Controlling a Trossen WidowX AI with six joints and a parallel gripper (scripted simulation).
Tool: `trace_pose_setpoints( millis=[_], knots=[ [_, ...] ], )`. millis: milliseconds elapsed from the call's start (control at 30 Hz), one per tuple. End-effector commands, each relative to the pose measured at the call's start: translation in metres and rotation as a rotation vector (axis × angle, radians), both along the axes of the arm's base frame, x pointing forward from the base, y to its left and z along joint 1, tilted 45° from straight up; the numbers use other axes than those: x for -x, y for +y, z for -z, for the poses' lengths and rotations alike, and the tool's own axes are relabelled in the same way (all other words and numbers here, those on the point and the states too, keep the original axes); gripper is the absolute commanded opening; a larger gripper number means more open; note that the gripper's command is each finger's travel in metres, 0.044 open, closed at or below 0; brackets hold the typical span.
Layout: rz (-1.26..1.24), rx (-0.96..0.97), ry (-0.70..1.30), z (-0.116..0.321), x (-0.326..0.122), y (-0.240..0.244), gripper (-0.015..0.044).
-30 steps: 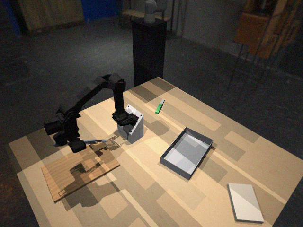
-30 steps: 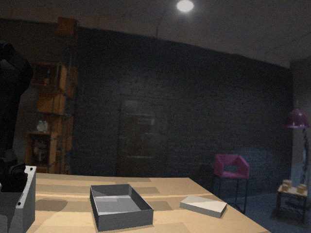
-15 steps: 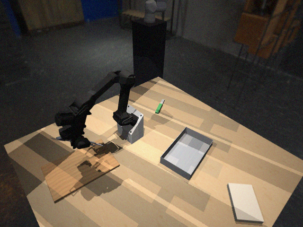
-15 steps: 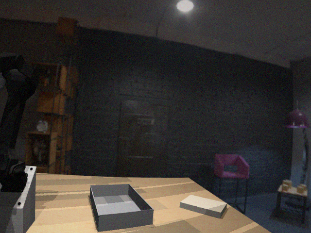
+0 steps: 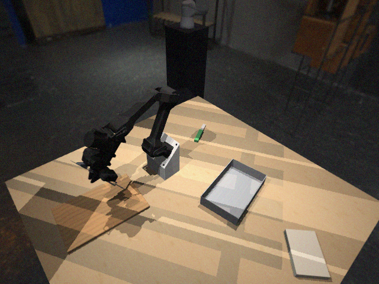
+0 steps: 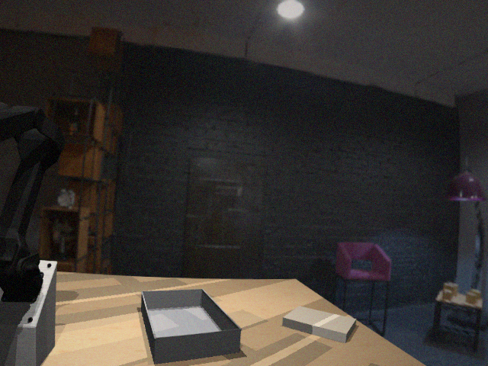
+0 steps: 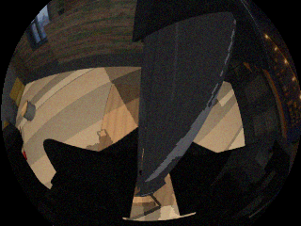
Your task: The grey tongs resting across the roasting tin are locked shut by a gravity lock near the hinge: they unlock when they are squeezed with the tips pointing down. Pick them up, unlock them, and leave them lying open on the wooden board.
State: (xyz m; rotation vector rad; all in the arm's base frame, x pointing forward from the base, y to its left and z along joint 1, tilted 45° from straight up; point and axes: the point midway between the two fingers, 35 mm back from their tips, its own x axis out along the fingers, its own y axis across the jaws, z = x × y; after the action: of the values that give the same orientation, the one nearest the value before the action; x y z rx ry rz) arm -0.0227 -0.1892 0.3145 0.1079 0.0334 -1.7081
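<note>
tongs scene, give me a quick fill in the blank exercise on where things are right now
1. The black claw is shut on the grey metal ____.
2. The claw hangs over one corner of the brown wooden ____.
3. The grey rectangular roasting tin has ____ lying across it.
4. The small green marker lies on the table beyond the arm's ____.

Missing words: tongs; board; nothing; base

One wooden board [image 5: 100,210], one roasting tin [image 5: 234,193], one grey slab [image 5: 306,252] — one green marker [image 5: 199,134], one tongs [image 7: 182,94].
</note>
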Motion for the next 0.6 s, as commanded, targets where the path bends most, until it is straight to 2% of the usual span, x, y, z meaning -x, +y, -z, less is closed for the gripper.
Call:
trace_pose_setpoints(
  millis=[0, 333, 567],
  knots=[
    [0.011, 0.094, -0.005, -0.001, 0.001, 0.007, -0.0150],
    [0.022, 0.266, -0.015, -0.001, 0.001, 0.018, -0.0150],
    [0.023, 0.277, -0.017, 0.000, 0.001, 0.019, -0.0150]
  ],
)
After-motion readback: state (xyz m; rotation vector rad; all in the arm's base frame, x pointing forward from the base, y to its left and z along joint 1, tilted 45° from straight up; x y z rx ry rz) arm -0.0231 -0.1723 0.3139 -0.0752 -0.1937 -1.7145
